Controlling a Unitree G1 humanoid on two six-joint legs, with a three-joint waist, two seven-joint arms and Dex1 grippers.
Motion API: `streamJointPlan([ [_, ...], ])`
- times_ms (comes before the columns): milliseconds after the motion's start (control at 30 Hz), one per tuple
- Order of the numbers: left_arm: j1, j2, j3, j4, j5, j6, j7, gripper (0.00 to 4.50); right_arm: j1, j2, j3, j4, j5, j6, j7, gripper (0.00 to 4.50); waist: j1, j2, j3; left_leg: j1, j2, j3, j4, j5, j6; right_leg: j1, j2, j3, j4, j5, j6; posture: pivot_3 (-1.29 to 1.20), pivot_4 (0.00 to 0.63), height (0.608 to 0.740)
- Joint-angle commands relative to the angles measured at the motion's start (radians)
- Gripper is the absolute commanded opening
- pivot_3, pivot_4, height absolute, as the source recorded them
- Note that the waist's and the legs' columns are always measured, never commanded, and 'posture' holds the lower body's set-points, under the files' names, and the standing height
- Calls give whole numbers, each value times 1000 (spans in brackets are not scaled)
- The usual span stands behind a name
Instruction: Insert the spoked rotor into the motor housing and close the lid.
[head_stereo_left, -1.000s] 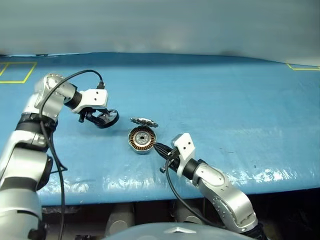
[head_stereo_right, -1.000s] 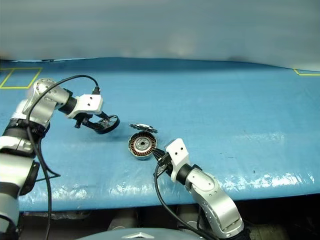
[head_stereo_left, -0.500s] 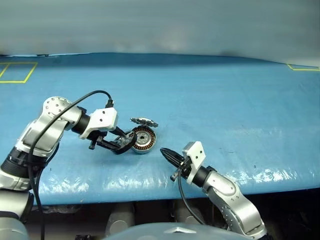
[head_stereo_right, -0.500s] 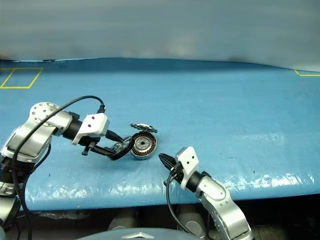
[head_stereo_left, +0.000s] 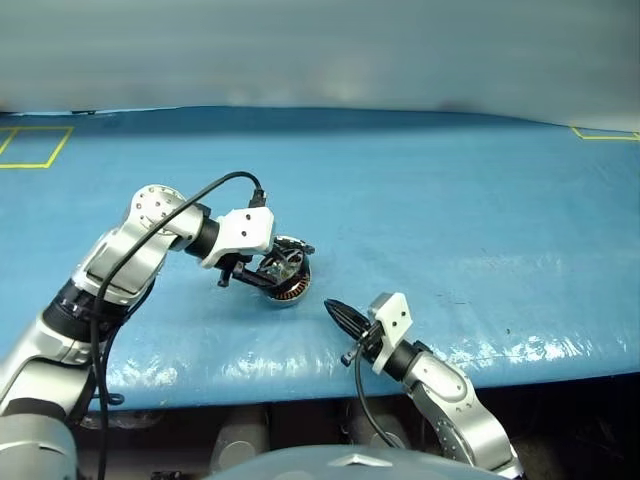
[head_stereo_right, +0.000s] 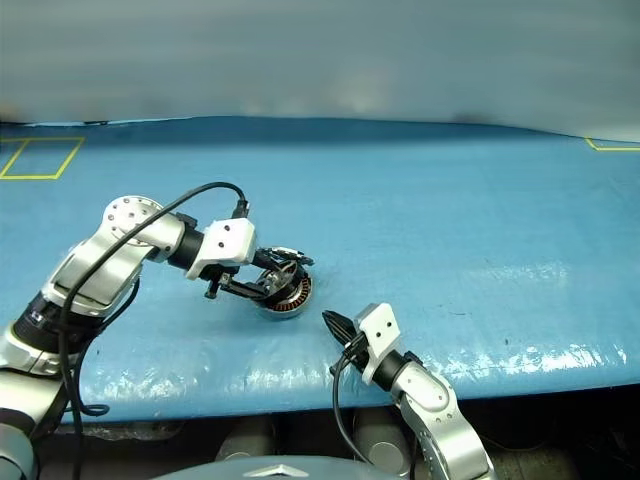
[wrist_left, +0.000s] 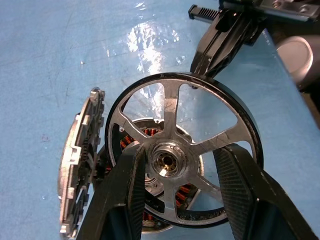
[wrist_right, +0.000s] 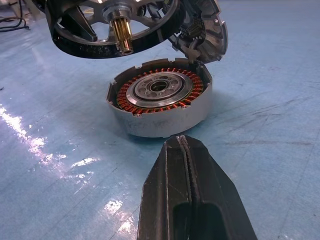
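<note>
Hovering just above the motor housing (wrist_right: 159, 102), the spoked rotor (wrist_left: 184, 159) is held in the left hand (head_stereo_left: 268, 279), whose two black fingers (wrist_left: 122, 190) reach in from either side of the silver hub and press on the spokes, about half spread. Gripping there keeps the wheel's dark rim free all round, which I judge is what lets it drop into the grey can without a finger fouling the wall. The right wrist view shows the rotor tilted, its brass-coloured shaft (wrist_right: 123, 36) pointing down toward the bearing hole at the centre of the copper windings but off to one side of it and not yet entered. The housing sits on the blue desk (head_stereo_left: 450, 200) with its open face up. The lid (wrist_right: 206, 30) stands raised on edge at the housing's far rim, its patterned inner face toward the opening, so the mouth is free for the rotor. The right hand (head_stereo_left: 340, 315) rests low, near the housing's front but apart from it, fingers pressed fully together and holding nothing; it seems parked clear of the insertion.
</note>
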Motion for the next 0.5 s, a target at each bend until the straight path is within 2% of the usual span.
streamJointPlan([
  [33,-23,-2,-13,32,37,-44,14,1811,2,11,-8,-19,-2,-21,-8,0,1,0,0,0,0,0,0,0,0,0,0,0,0,0,0,0,150,740],
  [500,-31,-35,-47,106,117,-116,54,1811,-4,26,-3,0,-9,-37,-8,0,2,0,0,0,0,0,0,0,0,0,0,0,0,0,0,0,150,740],
])
